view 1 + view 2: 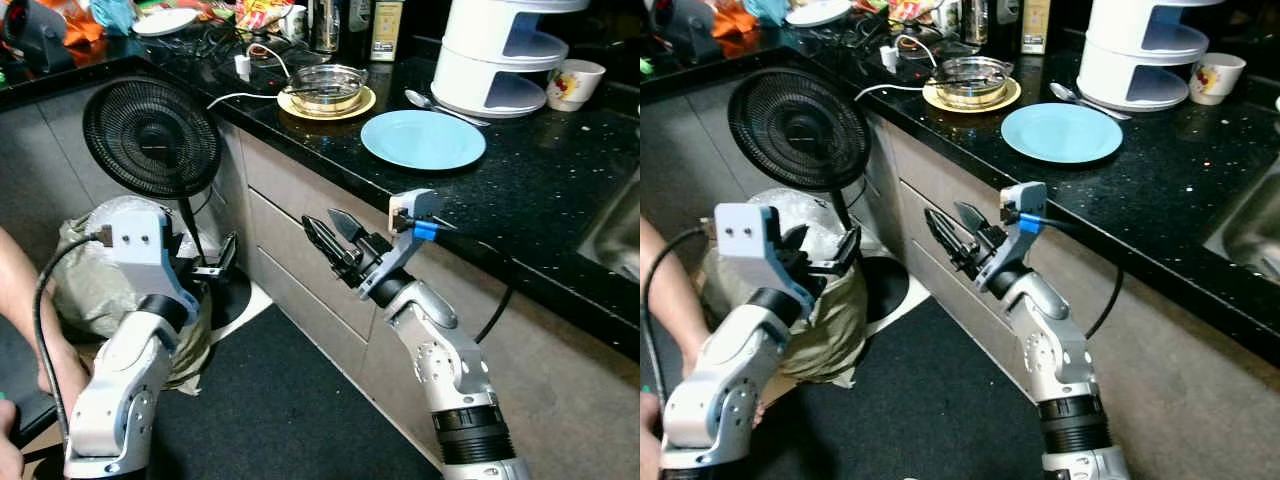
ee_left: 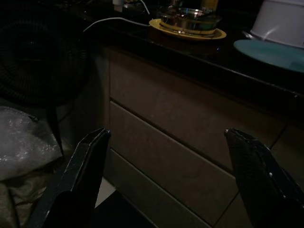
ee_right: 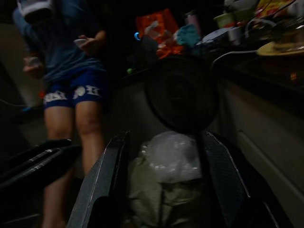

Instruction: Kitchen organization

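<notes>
On the black counter (image 1: 540, 190) lies a light blue plate (image 1: 423, 138). Behind it a glass bowl (image 1: 326, 86) rests on a yellow plate (image 1: 300, 104), and a spoon (image 1: 440, 105) lies beside a white tiered rack (image 1: 505, 55). My right gripper (image 1: 332, 233) is open and holds nothing. It hangs in front of the beige drawer fronts (image 1: 290, 235), below the counter edge. My left gripper (image 1: 218, 262) is open too, low by the fan's pole, pointing at the drawers (image 2: 166, 137).
A black standing fan (image 1: 152, 137) stands against the cabinet corner, with a crumpled bag (image 1: 100, 270) at its foot. A person (image 3: 71, 80) stands at my left, a leg (image 1: 25, 300) close by. A cup (image 1: 574, 83), a sink (image 1: 615, 240) and cluttered items (image 1: 250, 20) fill the counter.
</notes>
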Available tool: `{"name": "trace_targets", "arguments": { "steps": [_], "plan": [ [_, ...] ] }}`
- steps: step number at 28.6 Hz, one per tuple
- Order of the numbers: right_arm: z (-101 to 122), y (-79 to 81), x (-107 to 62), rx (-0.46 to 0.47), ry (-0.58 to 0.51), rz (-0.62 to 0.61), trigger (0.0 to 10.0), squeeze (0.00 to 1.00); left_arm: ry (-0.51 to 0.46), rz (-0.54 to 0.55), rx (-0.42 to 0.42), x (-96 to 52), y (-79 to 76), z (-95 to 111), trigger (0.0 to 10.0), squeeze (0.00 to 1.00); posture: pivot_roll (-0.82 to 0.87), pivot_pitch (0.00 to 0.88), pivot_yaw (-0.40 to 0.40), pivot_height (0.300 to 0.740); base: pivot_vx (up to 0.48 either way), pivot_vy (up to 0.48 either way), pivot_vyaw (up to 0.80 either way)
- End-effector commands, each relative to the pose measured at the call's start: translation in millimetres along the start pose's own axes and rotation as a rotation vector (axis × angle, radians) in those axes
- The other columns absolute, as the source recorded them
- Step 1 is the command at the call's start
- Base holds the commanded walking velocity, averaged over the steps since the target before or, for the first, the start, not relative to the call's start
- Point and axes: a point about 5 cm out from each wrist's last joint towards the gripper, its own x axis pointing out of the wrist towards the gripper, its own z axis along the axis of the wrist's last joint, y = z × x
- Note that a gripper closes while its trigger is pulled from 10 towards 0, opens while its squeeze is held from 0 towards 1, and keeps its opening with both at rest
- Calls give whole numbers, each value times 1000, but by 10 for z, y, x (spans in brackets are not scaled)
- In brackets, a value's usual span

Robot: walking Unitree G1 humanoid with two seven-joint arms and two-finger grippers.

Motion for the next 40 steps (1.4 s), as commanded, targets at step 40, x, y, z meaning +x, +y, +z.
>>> {"name": "trace_targets", "arguments": {
  "steps": [40],
  "plan": [
    [635, -200, 116, -236, -132, -14, 10000, 0, -8, -104, -40, 24, -187, -2, 10000, 0, 52, 0, -19, 740, 385, 0, 0]
  ]
}}
